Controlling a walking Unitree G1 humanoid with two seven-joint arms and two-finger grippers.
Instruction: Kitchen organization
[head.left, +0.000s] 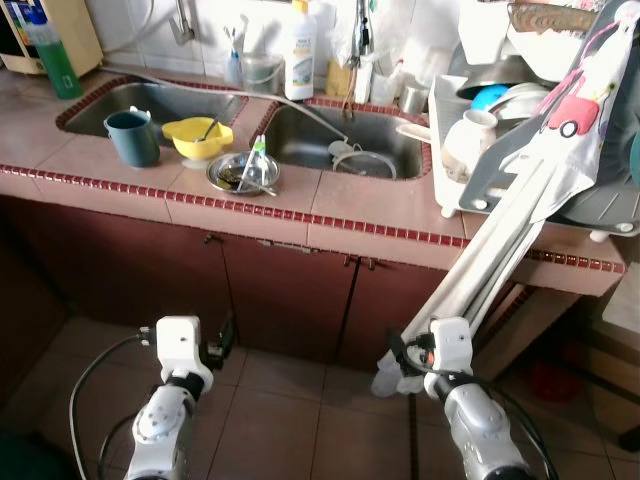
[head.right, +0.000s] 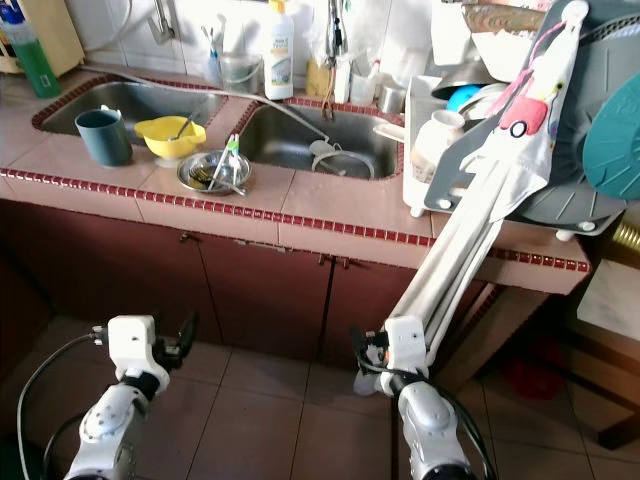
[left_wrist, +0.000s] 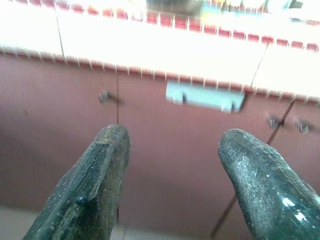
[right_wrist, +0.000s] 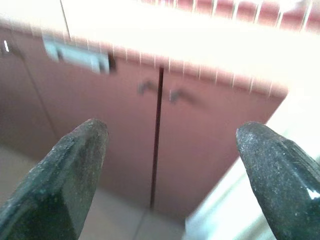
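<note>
A: Left gripper (left_wrist: 172, 175)?
B: Low before the brown cabinet doors (head.left: 280, 290), fingers spread wide, nothing held.
A: Right gripper (right_wrist: 172, 175)?
B: Likewise low, wide apart, empty, aimed at the door seam beside a hanging white cloth.
A: Counter items?
B: Blue mug (head.left: 132, 136), yellow bowl (head.left: 197, 138) and steel dish (head.left: 243, 173) by the double sink (head.left: 330, 140); dish rack (head.left: 540, 150) loaded at right.

A white cloth hangs by the red-brown cupboard doors (head.left: 285, 290), its lower end over the tiled floor (head.left: 290, 410).
</note>
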